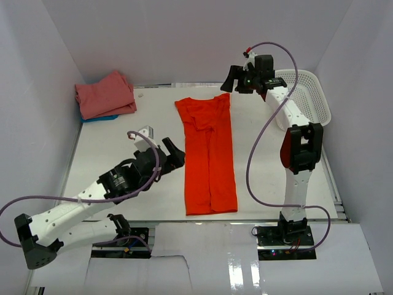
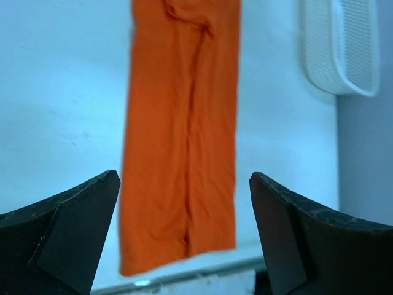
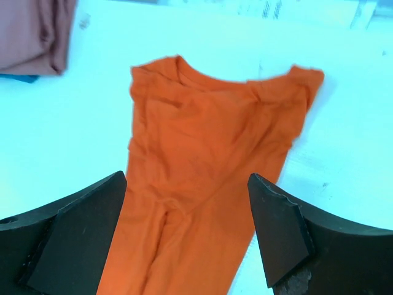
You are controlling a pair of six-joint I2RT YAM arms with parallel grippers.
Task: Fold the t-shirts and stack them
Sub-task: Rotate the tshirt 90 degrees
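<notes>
Down the middle of the counter [image 1: 153, 110] lies the orange-red t-shirt [image 1: 209, 157], folded lengthwise into a long narrow strip. Its collar points toward the far wall and its hem toward the arm bases. The cloth is flat, with a few creases along its centre and some bunching under the collar.

The left hand [image 1: 176, 153] is raised, just beside the strip's left edge and about halfway along it. Its jaws are spread wide and grip nothing. In the left wrist view the left hand [image 2: 184, 178] faces the strip, which fills the gap between the two dark fingers without touching either one.

The right hand [image 1: 232, 83] is raised near the far end of the shirt, just off the collar's right corner, with the white mesh basket [image 1: 310, 92] to its right. Its jaws are also wide apart and empty. From the right wrist, the right hand [image 3: 187, 178] looks down on the collar and upper body of the shirt.

At the far left corner, well apart from both hands, the salmon-pink t-shirt [image 1: 105, 93] rests folded on the blue t-shirt [image 1: 101, 117], of which only an edge shows.
</notes>
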